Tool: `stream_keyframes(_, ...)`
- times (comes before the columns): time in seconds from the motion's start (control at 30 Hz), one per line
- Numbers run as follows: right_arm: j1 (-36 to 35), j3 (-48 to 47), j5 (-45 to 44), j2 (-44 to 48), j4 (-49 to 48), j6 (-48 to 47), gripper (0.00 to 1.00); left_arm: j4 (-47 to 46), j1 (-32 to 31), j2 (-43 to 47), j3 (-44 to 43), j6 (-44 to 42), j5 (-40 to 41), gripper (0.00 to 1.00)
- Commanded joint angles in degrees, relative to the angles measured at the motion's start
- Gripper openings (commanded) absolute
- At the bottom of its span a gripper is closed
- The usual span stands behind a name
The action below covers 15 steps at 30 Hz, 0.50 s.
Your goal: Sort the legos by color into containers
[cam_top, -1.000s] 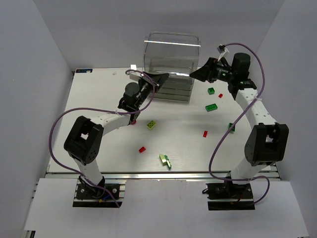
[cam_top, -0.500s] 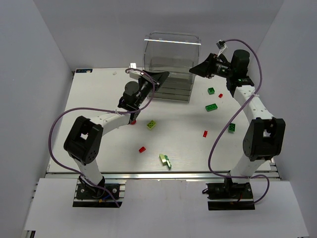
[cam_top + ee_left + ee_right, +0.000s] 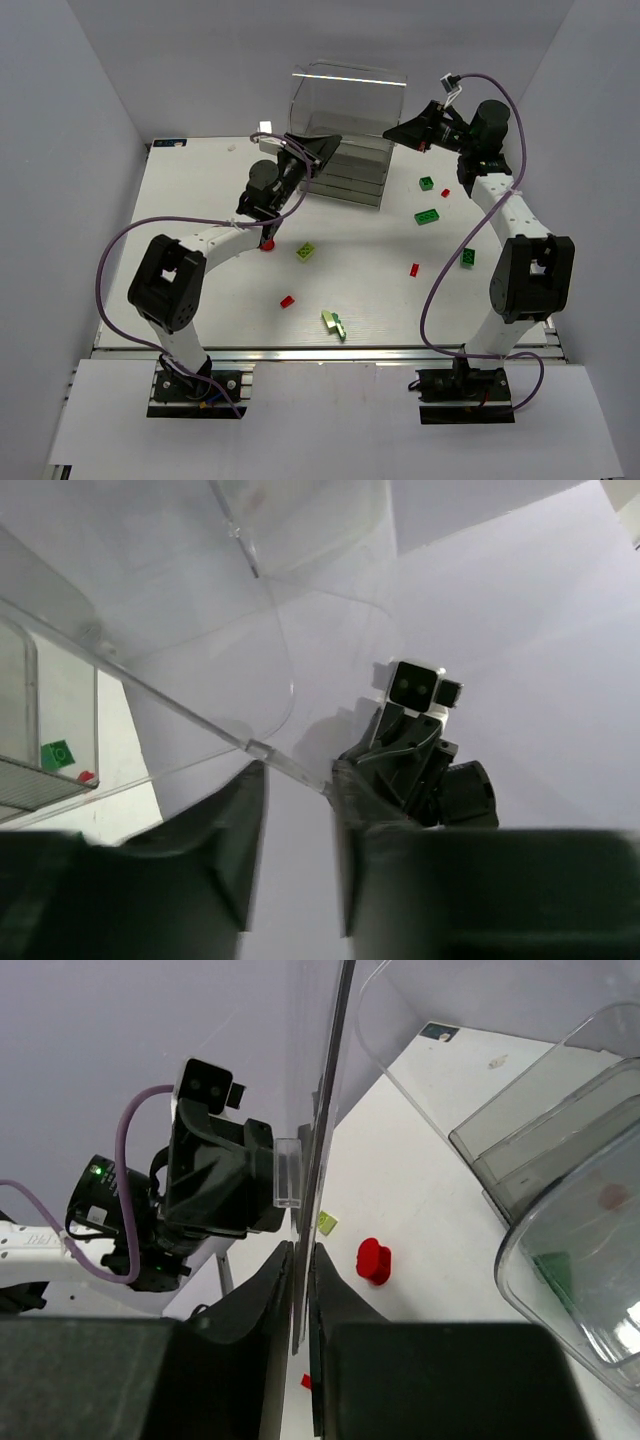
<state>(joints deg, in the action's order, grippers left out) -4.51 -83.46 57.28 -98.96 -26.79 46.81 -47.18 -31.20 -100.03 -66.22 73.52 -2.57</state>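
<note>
The tall clear container (image 3: 345, 125) stands at the back of the table, its top bin tilted. My right gripper (image 3: 400, 131) is shut on that bin's thin clear wall (image 3: 322, 1110) at its right side. At the container's front left, my left gripper (image 3: 318, 150) is open, and a clear rim (image 3: 190, 715) crosses just above its fingertips. Legos lie loose on the table: a rounded red piece (image 3: 267, 243), a yellow-green brick (image 3: 306, 251), a second yellow-green brick (image 3: 334, 323), small red ones (image 3: 287, 300) (image 3: 414, 269) (image 3: 445, 192), and dark green ones (image 3: 427, 216) (image 3: 426, 183) (image 3: 467, 257).
White walls close in the table on the left, back and right. Purple cables loop beside both arms. The right wrist view shows the rounded red piece (image 3: 373, 1261) on the table below the held wall, and the lower drawers (image 3: 560, 1150) at right.
My right gripper has moved up a little and shut on the container's clear wall. My left gripper's jaws have opened. The top bin has tilted slightly.
</note>
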Motion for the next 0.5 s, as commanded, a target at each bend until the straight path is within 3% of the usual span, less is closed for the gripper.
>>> stream_keyframes(0.0,-0.14,-1.7,3.02,0.52,-7.93,1.09,0.01,-1.78,-0.09,5.63,-2.25,-0.21,0.11,0.49)
stream_keyframes(0.07,-0.14,-2.23,2.93,0.34,-8.02,1.44,0.0,-1.25,-0.09,6.25,-1.55,-0.39,-0.24,0.63)
stream_keyframes(0.17,-0.14,-3.2,2.75,0.34,-7.67,1.45,0.0,1.11,-0.09,8.7,0.2,-2.58,-2.44,0.72)
stream_keyframes(0.47,0.03,-5.57,1.44,0.43,-7.75,3.81,0.0,17.0,-0.09,26.71,11.97,-14.43,-0.25,0.76)
